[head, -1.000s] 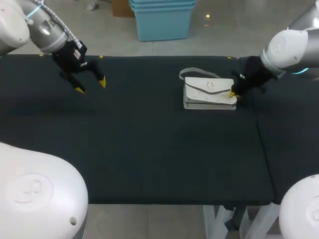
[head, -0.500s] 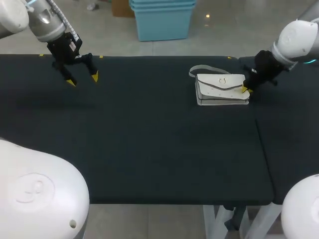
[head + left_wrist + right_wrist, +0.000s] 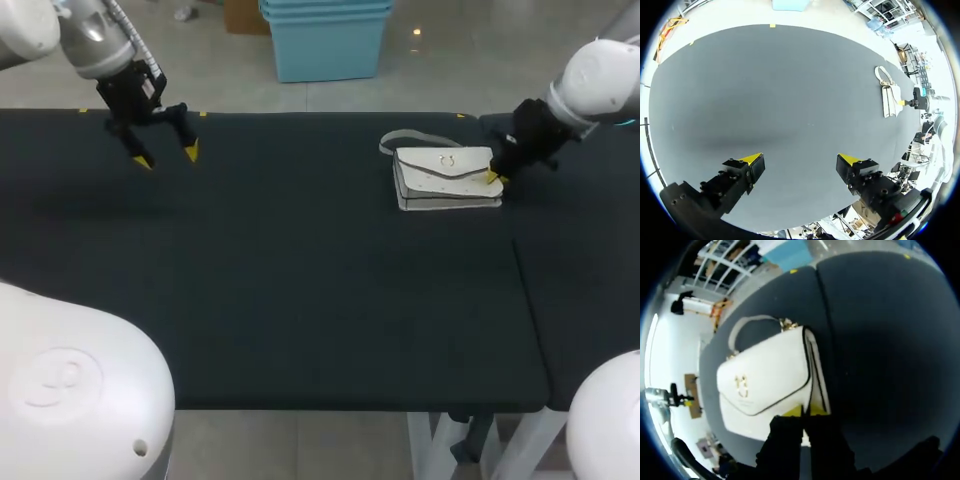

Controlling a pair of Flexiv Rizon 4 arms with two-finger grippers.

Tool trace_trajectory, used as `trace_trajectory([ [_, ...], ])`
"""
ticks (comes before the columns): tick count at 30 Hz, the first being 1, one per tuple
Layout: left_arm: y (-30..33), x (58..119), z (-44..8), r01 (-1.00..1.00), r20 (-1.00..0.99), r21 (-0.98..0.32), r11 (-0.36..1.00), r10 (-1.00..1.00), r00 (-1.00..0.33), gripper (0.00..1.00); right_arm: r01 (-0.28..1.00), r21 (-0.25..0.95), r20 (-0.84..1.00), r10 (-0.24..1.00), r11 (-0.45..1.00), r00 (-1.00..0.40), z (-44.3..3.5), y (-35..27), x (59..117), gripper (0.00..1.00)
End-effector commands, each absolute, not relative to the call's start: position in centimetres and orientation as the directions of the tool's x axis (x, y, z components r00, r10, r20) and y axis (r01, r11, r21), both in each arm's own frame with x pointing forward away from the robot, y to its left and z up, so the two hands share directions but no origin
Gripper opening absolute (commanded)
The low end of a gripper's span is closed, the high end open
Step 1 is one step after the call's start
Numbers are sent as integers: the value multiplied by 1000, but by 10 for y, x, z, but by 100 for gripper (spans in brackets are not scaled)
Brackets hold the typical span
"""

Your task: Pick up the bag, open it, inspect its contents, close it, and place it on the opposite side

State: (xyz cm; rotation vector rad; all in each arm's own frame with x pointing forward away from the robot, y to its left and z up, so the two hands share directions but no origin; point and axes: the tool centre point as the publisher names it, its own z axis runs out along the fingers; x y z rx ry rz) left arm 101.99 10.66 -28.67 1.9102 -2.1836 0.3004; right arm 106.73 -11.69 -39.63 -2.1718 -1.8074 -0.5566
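From above: left pincer (image 3: 166, 157) spread wide, over the far left part of the dark table (image 3: 300, 300), nothing between its tips. Well apart from it, toward the other arm, white bag (image 3: 445, 178), flap side up, grey strap (image 3: 400, 140) looped out on the side away from the right pincer (image 3: 493, 178). Right pincer pressed onto the bag's near end, touching it.

From the left wrist: left pincer (image 3: 801, 160) wide apart, only bare table (image 3: 765, 90) under and ahead of it. Far ahead and off to one side, bag (image 3: 888, 97), with the right pincer (image 3: 907, 102) just behind it.

From the right wrist: right pincer (image 3: 807, 412) nearly closed, pinching the bag (image 3: 770, 380) by its edge, one yellow tip on either side. Flap and gold clasp (image 3: 741, 386) ahead of the tips, strap (image 3: 740, 330) beyond, at the bag's far end. Resting on the table (image 3: 880, 340), not lifted.
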Motion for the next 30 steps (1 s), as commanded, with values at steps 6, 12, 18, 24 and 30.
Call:
trace_trajectory([
  [6, 120, 1030, -282, -991, 287, 4, 133, -950, -126, 100, 942, 73, 442, 858, -327, 263, -367, -204, 1122, 0],
  [12, 130, 1039, -279, -984, 269, -5, 176, -948, -171, 100, 966, 73, 386, 900, -248, 202, -370, -228, 1144, 0],
  [18, 140, 1046, -278, -987, 247, 2, 162, -956, -156, 100, 970, 55, 378, 904, -238, 201, -373, -249, 1160, 0],
  [24, 147, 1047, -278, -989, 233, 8, 145, -962, -140, 100, 962, 57, 371, 900, -267, 228, -373, -265, 1162, 0],
  [30, 151, 1050, -278, -991, 229, 8, 135, -965, -130, 100, 963, 59, 362, 905, -263, 225, -373, -270, 1161, 0],
])
